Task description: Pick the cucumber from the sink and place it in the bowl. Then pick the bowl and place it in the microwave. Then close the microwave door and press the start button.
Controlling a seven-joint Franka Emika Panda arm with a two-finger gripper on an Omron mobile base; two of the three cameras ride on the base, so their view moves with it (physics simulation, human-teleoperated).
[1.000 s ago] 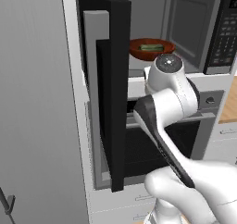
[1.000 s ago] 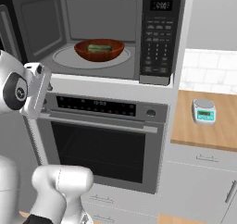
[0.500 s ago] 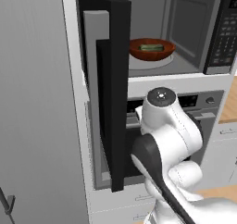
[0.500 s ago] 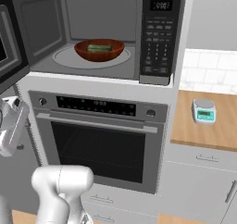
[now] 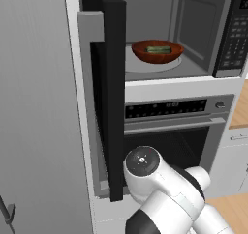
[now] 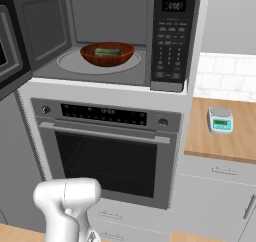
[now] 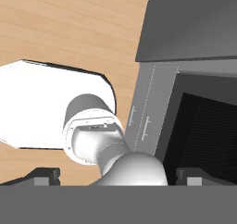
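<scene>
The microwave (image 5: 193, 78) (image 6: 100, 76) stands open. On its round turntable (image 6: 67, 63) rests the reddish-brown bowl (image 5: 145, 54) (image 6: 92, 58), and the dark green cucumber (image 5: 159, 49) (image 6: 107, 52) lies inside it. The microwave door (image 5: 109, 97) (image 6: 7, 46) is swung wide to the left, edge-on in the left base view. The black keypad strip (image 5: 232, 30) (image 6: 170, 41) is to the right of the cavity. My gripper (image 7: 122, 176) is open, held low and aimed down at the floor, with nothing gripped. The sink is out of view.
An oven (image 5: 174, 126) (image 6: 110, 136) with a horizontal handle sits under the microwave. A tall grey cabinet panel (image 5: 38, 107) flanks the door. A wooden counter (image 6: 235, 146) to the right holds a small scale (image 6: 220, 120). Below lie wooden floor (image 7: 69, 28) and handled drawer fronts (image 7: 139, 121).
My arm has dropped from microwave height to low in front of the oven. The bowl with the cucumber has stayed put, and the open door has swung a little wider.
</scene>
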